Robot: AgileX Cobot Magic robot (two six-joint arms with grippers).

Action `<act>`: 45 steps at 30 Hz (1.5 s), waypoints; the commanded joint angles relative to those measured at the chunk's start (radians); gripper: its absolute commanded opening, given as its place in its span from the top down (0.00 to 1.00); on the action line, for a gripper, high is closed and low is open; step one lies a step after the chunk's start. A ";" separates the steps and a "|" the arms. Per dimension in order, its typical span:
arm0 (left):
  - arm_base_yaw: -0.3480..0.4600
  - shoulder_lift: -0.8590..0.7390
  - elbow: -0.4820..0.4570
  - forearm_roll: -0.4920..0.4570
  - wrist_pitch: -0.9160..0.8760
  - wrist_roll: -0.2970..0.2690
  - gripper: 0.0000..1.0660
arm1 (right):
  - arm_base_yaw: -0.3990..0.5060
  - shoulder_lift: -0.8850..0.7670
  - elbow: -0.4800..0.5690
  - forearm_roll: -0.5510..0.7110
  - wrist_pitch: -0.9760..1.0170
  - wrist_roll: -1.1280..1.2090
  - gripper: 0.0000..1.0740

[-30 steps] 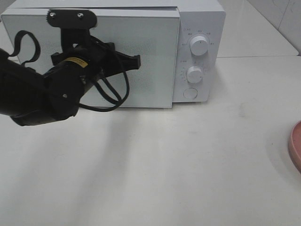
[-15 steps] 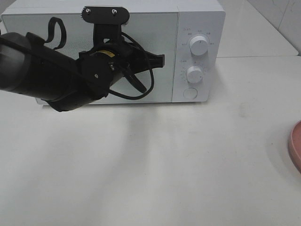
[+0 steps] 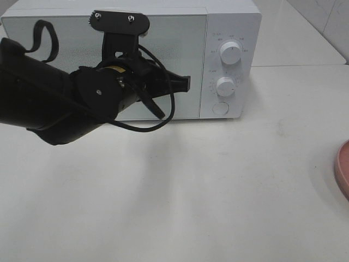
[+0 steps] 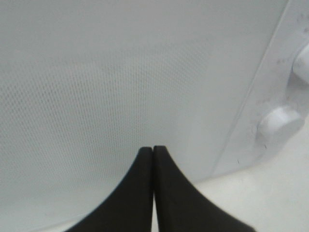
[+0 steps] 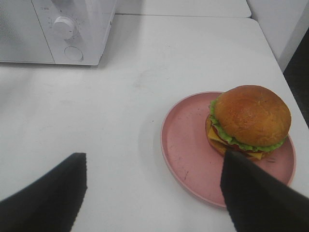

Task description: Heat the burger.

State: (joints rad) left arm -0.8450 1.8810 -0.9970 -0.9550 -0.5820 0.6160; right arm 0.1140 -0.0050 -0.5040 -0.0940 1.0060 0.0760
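Observation:
The burger (image 5: pixel 248 121), with a domed brown bun, lettuce and cheese, sits on the far side of a pink plate (image 5: pixel 186 145) in the right wrist view. My right gripper (image 5: pixel 154 159) hangs open above the table just short of that plate, holding nothing. The burger lies outside the high view, where only the plate's rim (image 3: pixel 343 169) shows at the right edge. The white microwave (image 3: pixel 229 33) stands at the back with its door (image 3: pixel 180 54) flush and closed. My left gripper (image 3: pixel 188 83) is shut and empty, its tips (image 4: pixel 153 147) pointing at the door's right part (image 4: pixel 120 72).
Two white knobs (image 3: pixel 231 53) (image 3: pixel 225 86) and a round button (image 3: pixel 220 108) sit on the microwave's right panel. The microwave (image 5: pixel 72 29) also shows in the right wrist view. A black cable loops under the left arm. White tabletop lies between microwave and plate.
The microwave door stood slightly ajar a second ago and now sits flush. My left arm swept right along the door, then eased slightly lower. The right gripper stays the same.

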 commanded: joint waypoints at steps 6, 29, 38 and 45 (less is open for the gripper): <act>0.017 -0.123 0.062 -0.051 0.320 0.099 0.85 | -0.007 -0.030 0.002 0.001 -0.012 -0.012 0.30; 0.529 -0.342 0.062 0.351 1.488 -0.224 0.18 | -0.007 -0.030 0.002 0.001 -0.012 -0.012 0.30; 0.691 -0.495 0.062 0.614 1.667 -0.363 0.18 | -0.007 -0.030 0.002 0.001 -0.012 -0.012 0.30; 0.815 -0.631 0.064 0.798 1.752 -0.523 0.18 | -0.007 -0.030 0.002 0.001 -0.012 -0.012 0.30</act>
State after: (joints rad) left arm -0.0490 1.2780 -0.9400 -0.1940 1.1410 0.1300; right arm 0.1140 -0.0050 -0.5040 -0.0940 1.0060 0.0760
